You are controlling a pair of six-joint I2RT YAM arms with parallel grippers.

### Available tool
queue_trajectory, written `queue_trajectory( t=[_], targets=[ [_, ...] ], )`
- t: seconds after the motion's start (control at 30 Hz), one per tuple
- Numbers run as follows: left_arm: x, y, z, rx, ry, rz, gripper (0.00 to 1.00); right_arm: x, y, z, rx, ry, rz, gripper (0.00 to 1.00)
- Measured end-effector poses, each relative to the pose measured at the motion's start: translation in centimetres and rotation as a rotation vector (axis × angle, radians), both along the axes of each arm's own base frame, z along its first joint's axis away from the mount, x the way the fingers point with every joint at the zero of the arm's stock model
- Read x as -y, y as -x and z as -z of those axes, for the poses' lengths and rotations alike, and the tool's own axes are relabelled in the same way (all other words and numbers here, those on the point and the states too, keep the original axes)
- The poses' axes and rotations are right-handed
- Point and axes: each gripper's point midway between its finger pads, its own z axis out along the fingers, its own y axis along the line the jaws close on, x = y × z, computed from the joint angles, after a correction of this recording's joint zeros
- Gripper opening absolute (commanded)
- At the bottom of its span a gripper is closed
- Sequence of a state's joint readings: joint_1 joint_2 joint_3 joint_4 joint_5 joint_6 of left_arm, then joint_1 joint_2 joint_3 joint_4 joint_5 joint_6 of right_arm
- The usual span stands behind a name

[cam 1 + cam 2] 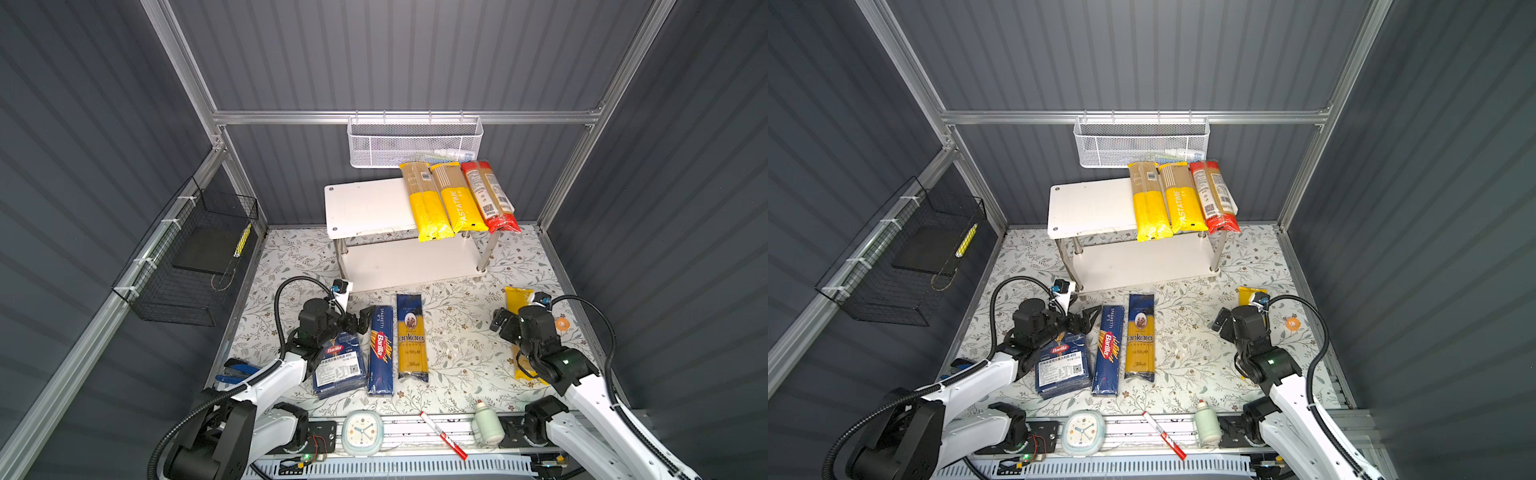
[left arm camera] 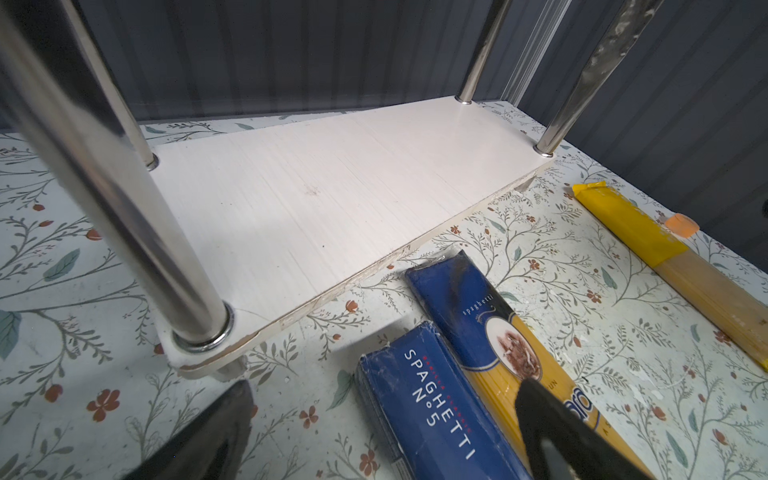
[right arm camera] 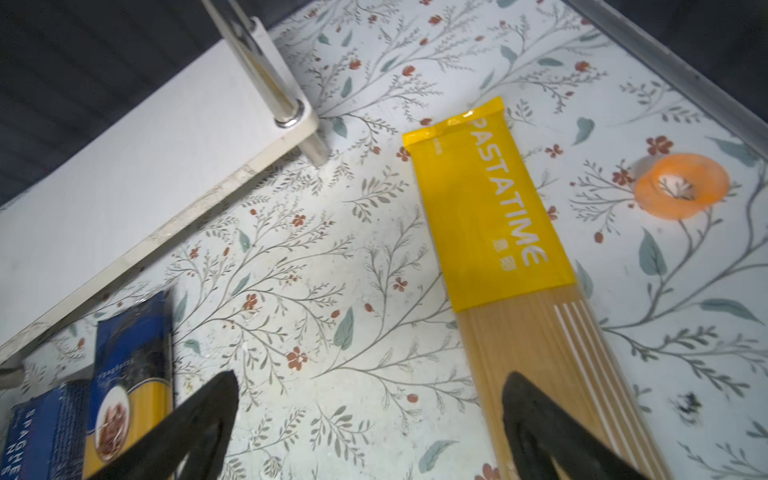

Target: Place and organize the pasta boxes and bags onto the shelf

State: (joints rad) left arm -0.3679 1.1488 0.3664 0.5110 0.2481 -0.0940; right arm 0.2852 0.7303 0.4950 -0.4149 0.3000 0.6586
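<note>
- Tabletop [image 1: 457,340]: four packs lie on it, all in front of the shelf [image 1: 365,203]. By that count the task is a little under half done.
- Shelf: the right part of its top board carries three bags side by side, a yellow bag [image 1: 424,203], a Pastatime bag [image 1: 455,203] and a red bag [image 1: 490,199]. Their near ends overhang the front edge. The left part of that board and the whole lower board are bare.
- Wide box [image 1: 338,365]: in front of the shelf's left end, partly under the left arm.
- Narrow box [image 1: 381,349]: just beside the wide box, pointing lengthwise at the shelf.
- Ankara bag [image 1: 412,338]: just beside the narrow box, in front of the shelf's middle.
- Loose bag [image 3: 490,208]: in front of the shelf's right end, well apart from the ankara bag.
- Right tool [image 3: 370,415]: spread wide and holding nothing. One finger is over the loose bag's clear part, the other over bare tabletop.
- Left tool [image 1: 360,320]: also wide and empty, near the shelf's front left leg, over the far ends of the boxes.
- Step in hand, as I judge it: the right tool picking up the loose bag. It must shift sideways until the bag lies between its fingers, drop, and close near mid-length so the long bag does not sag. Then it must lift the bag clear of the shelf's front edge onto bare board.
</note>
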Motion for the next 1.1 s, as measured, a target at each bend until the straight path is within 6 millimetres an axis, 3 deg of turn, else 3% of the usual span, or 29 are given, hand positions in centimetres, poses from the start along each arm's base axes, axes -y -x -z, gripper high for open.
queue_trajectory(
  t=[0.2,0.5,0.6,0.87,1.1],
  targets=[
    [0.2,0.1,0.0,-0.001,0.004,0.01,0.99,2.8,-1.4,2.5,-0.11,-0.055,0.116,0.99],
    [0.3,0.1,0.1,-0.007,0.009,0.015,0.99,7.6,-3.3,2.8,-0.067,-0.182,0.272,0.99],
    [0.3,0.1,0.4,-0.016,0.007,0.015,0.99,8.3,-4.0,3.5,-0.068,-0.224,0.287,0.99],
    [0.3,0.1,0.2,-0.011,0.01,0.017,0.99,9.2,-4.8,7.7,-0.162,-0.339,0.312,0.99],
    [0.3,0.1,0.2,-0.011,0.01,0.017,0.99,8.8,-6.3,8.3,-0.155,-0.391,0.275,0.99]
  ],
)
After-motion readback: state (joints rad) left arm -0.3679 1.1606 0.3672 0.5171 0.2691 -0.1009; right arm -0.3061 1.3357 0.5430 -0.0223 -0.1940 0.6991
